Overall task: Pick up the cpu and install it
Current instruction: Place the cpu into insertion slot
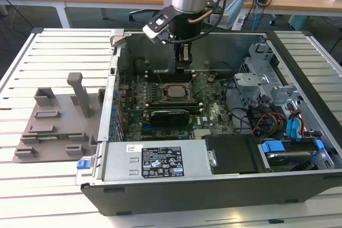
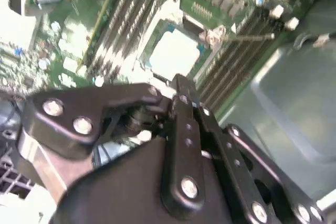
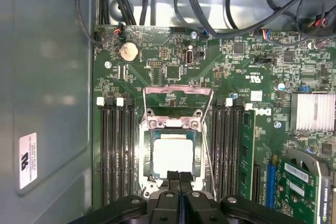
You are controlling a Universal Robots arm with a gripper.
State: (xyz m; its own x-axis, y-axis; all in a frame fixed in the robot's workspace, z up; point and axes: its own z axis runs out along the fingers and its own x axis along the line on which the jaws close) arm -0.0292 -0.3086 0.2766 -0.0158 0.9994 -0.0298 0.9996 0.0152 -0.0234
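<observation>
First wrist view: cpu [image 3: 172, 155] in socket [image 3: 146, 150], gripper [image 3: 179, 178] closed

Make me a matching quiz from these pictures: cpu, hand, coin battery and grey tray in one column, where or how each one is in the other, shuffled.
1. cpu
2. hand
3. coin battery
4. grey tray

a. outside the case, on the slatted table
b. fingers shut, above the socket
c. lying in the socket
d. round, on the green board

Pairs: 1-c, 2-b, 3-d, 4-a
</observation>
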